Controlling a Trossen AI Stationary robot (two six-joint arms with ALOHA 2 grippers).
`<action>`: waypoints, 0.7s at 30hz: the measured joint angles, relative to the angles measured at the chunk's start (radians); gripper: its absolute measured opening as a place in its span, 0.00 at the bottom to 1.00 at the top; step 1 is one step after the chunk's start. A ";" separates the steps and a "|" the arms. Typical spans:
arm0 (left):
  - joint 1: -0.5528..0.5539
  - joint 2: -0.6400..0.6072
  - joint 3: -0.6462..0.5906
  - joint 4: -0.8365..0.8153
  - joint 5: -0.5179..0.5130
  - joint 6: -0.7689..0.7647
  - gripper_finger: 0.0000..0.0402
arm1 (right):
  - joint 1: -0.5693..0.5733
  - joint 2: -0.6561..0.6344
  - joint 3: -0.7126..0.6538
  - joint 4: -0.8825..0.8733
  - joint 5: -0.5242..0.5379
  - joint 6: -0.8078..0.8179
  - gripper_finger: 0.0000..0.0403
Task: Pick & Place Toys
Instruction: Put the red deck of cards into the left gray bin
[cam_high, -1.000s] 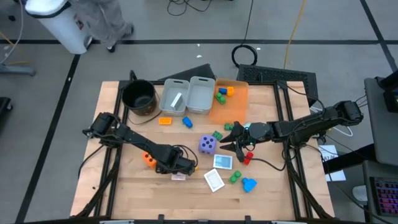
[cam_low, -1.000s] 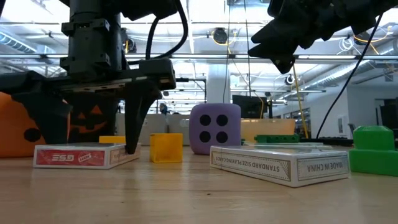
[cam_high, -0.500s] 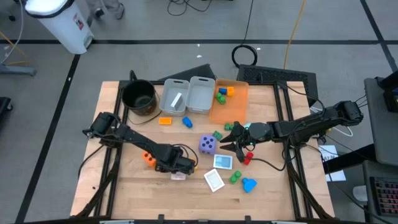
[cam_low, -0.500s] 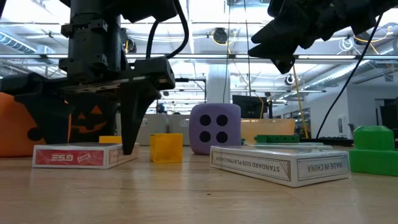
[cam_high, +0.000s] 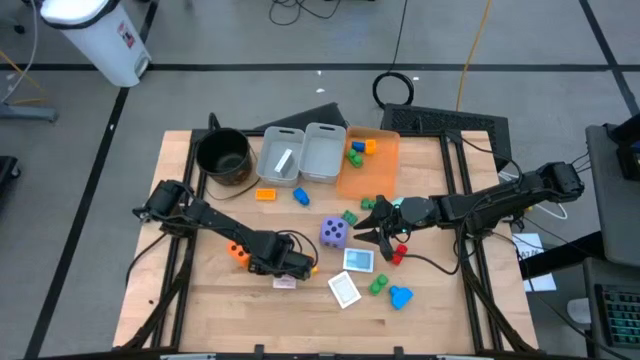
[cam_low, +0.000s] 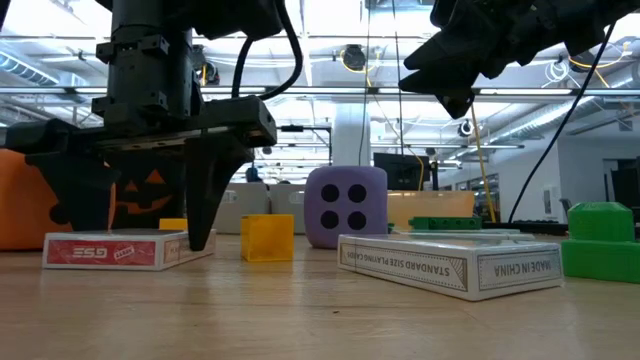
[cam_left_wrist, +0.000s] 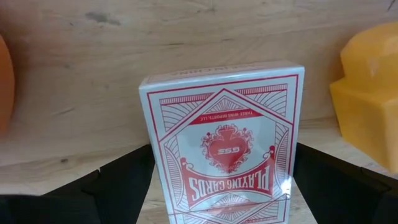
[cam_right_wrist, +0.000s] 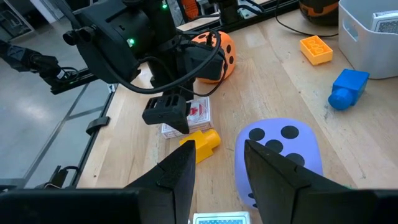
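The left gripper (cam_low: 135, 235) stands open astride a red card deck (cam_low: 115, 250), which lies flat just beside a yellow block (cam_low: 266, 237). A good grasp likely needs both fingers square on the deck's long edges. The right gripper (cam_high: 377, 228) hovers open near the purple die (cam_high: 333, 233).

Bright, even overhead light; soft shadows, sharp focus.
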 joint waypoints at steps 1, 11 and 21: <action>0.000 0.000 0.000 0.000 0.000 0.000 0.94 | 0.000 0.000 0.000 0.000 0.000 0.000 0.33; 0.000 0.001 -0.001 -0.002 0.000 0.002 0.92 | 0.000 0.000 0.000 0.000 0.000 0.000 0.33; 0.000 0.001 -0.001 0.002 0.000 0.002 0.76 | 0.000 0.000 0.000 0.000 0.000 0.000 0.33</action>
